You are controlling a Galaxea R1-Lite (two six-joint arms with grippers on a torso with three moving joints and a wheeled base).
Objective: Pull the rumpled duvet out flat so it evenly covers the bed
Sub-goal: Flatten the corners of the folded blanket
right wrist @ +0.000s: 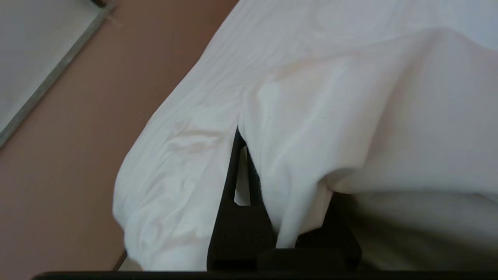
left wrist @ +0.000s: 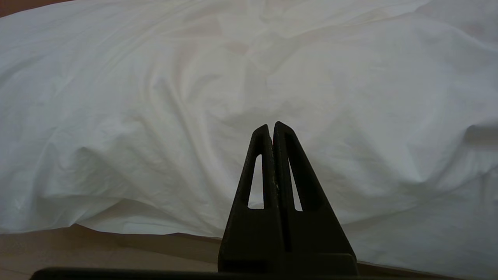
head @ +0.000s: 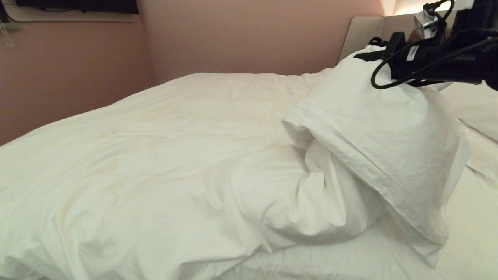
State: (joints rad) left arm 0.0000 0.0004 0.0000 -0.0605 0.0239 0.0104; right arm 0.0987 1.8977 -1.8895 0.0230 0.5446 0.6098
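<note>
Spreading across the bed from the left side, the white duvet is seen lying mostly flat with soft creases, while its right-hand portion is lifted into a hanging fold with a hemmed edge. The left claw is held pressed together and empty, just before the duvet's draped side. At the upper right, a corner of the duvet is pinched in the right claw, raised near the beige headboard.
</note>
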